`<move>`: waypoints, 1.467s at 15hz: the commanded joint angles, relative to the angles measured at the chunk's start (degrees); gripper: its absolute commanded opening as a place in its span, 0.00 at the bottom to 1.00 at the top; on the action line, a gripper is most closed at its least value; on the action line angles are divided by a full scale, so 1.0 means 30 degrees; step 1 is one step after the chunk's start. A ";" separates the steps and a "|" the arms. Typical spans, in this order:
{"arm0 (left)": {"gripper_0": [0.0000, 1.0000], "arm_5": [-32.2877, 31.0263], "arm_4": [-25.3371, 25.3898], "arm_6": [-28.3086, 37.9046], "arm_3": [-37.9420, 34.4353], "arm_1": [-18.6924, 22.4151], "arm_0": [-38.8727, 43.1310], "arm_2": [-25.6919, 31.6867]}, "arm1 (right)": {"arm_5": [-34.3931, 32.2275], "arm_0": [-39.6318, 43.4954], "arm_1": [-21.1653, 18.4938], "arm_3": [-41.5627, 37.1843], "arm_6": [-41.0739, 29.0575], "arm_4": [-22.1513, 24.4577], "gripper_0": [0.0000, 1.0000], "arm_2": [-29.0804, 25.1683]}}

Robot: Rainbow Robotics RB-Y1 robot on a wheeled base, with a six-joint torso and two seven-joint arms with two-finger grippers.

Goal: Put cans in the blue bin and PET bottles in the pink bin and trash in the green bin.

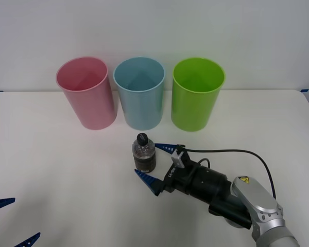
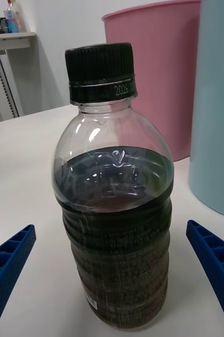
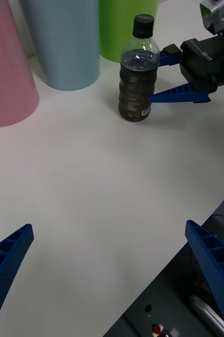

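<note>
On the plain white tabletop (image 1: 51, 164) against a white wall (image 1: 154, 25), the small clear plastic bottle with black cap (image 1: 144, 153) stands before the light blue round bin (image 1: 139, 93), between the right gripper's (image 1: 155, 168) wide-spread, untouching fingers.

pink bin (image 3: 4, 73) top cut by edge | blue bin (image 2: 217, 105) rim out of frame | PET bottle (image 2: 114, 210) label print too small to read

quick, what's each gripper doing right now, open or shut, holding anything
Left gripper: open, holding nothing, low over the table's near left edge.
Right gripper: open, one finger either side of the PET bottle, not yet closed on it.
</note>
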 commanded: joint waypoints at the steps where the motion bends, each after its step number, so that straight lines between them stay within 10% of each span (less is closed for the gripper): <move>1: 1.00 0.0001 0.0001 -0.0001 0.0001 0.0000 0.0001 0.0000 | 0.0010 -0.0063 0.0296 0.0273 0.0023 -0.0116 1.00 -0.0096; 22: 1.00 0.0001 0.0001 -0.0001 0.0001 0.0000 0.0001 0.0000 | 0.0274 -0.0473 0.1703 0.1445 0.0961 -0.0175 1.00 -0.0624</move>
